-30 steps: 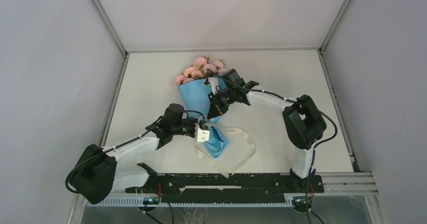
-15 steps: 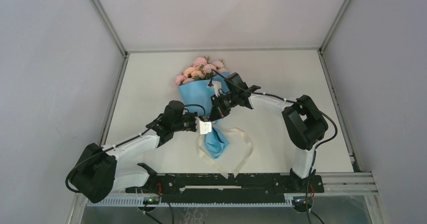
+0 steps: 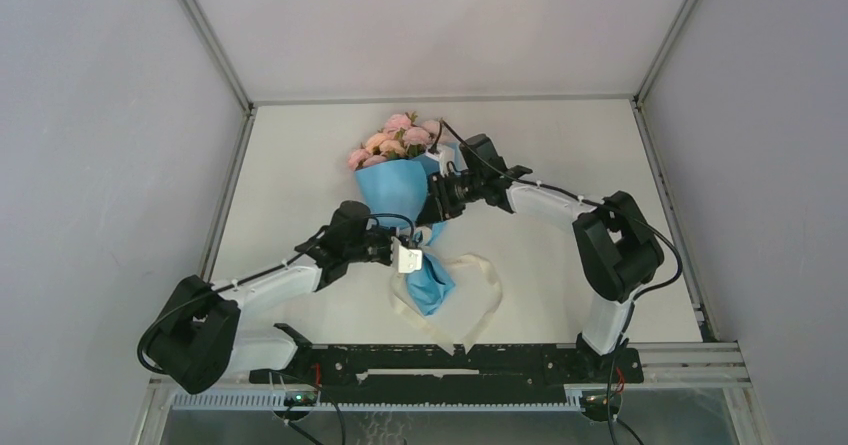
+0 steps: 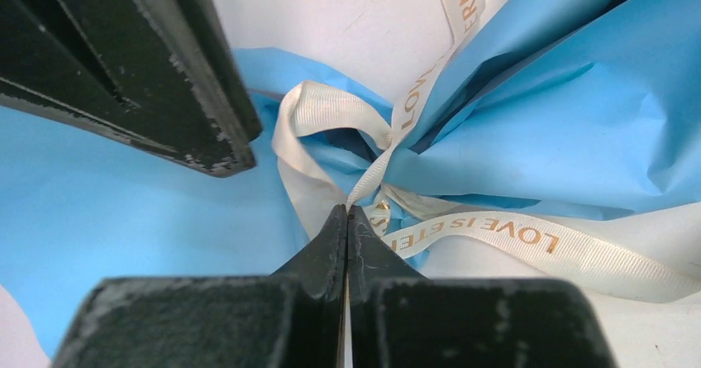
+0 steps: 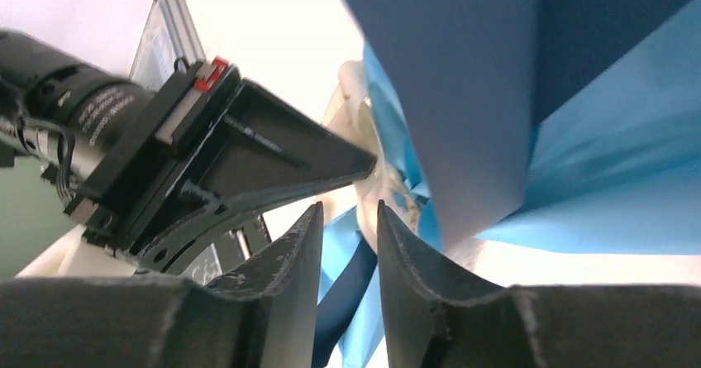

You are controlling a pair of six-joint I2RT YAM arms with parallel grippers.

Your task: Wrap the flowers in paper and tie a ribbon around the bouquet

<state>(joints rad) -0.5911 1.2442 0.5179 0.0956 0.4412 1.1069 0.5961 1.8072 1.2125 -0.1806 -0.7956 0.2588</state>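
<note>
Two claws, top view: left claw (image 3: pixel 408 256) and right claw (image 3: pixel 435 210) meet at the narrow neck of the bouquet (image 3: pixel 398 187) on the table (image 3: pixel 560 145); flowers (image 3: pixel 398 135) already wrapped.
Left wrist view: left claw pressed together, pinching a ribbon (image 4: pixel 496 236) strand at a half-formed knot over the paper (image 4: pixel 562 136).
Right wrist view: right claw slightly spread, gripping nothing; tying looks unfinished, ribbon tails loose.

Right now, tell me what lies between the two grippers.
The pinched neck of the bouquet, the ribbon crossing it; top and left wrist views show it.
</note>
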